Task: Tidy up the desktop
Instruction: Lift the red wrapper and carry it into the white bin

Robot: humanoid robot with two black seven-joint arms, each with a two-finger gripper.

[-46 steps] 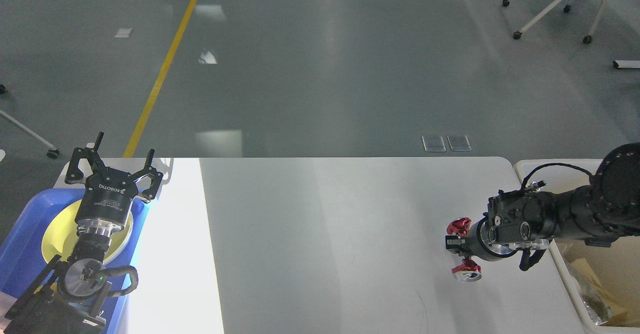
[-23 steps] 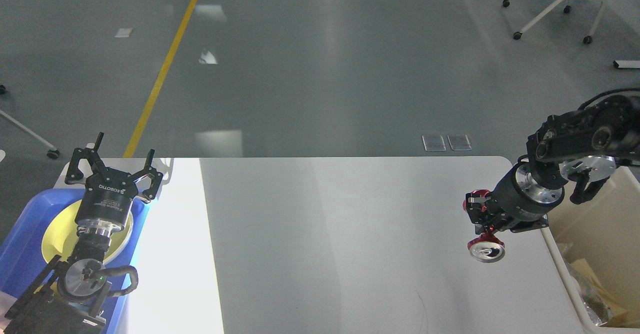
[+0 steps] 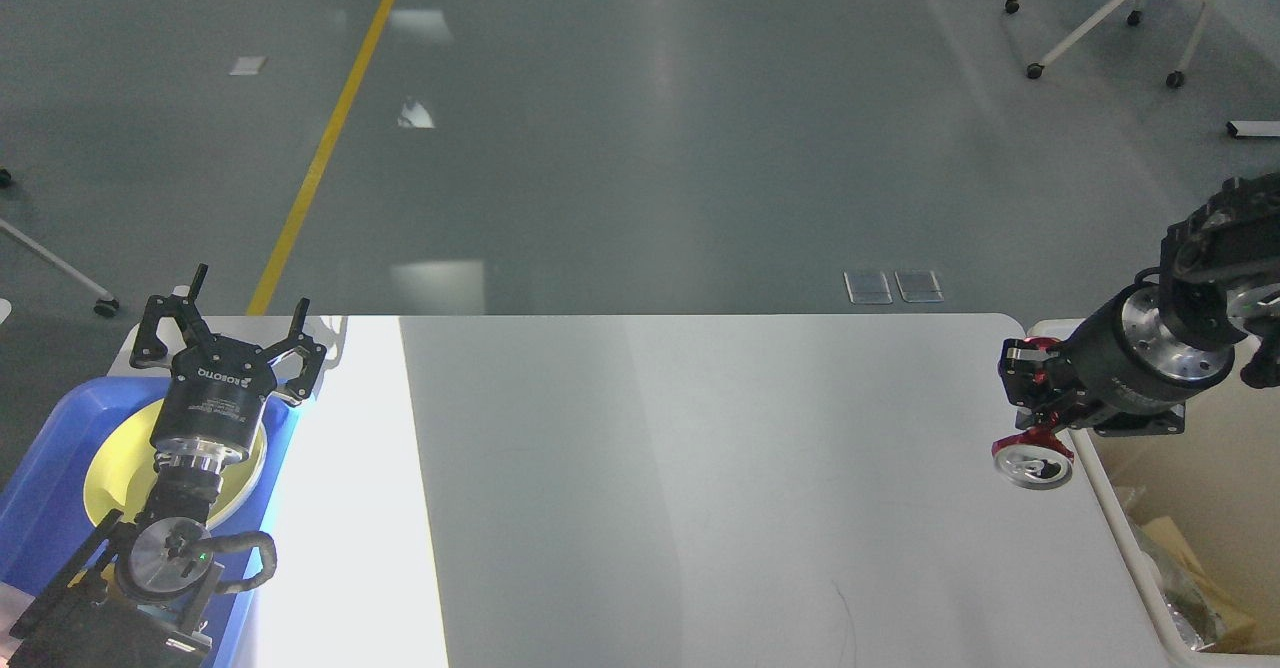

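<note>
Head view — right gripper [image 3: 1030,403] clamps red can [image 3: 1033,460] — desktop [image 3: 700,488] edge.

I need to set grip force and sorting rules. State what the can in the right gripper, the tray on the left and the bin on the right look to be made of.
Can: likely thin aluminium; bright silvery end, red painted side.
Tray: probably plastic; even glossy blue, rounded moulded rim.
Bin: probably plastic; smooth cream wall, rounded rim.
</note>
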